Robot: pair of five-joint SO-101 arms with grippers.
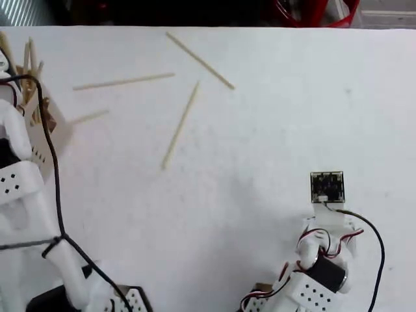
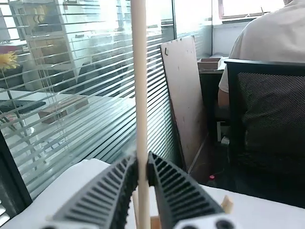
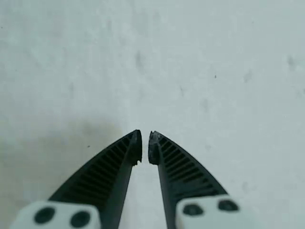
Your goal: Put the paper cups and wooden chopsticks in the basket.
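In the left wrist view my left gripper is shut on a wooden chopstick that stands upright between its fingers. The high view has the left arm at the table's left edge, over the tan basket, with several chopstick ends sticking up there. Three chopsticks lie loose on the white table: one far back, one to its left, one slanted in the middle. A shorter stick lies beside the basket. My right gripper is shut on nothing, low over bare table.
The right arm sits at the front right, its wrist camera facing down. A black cable runs along the left arm. A red object stands beyond the table's far edge.
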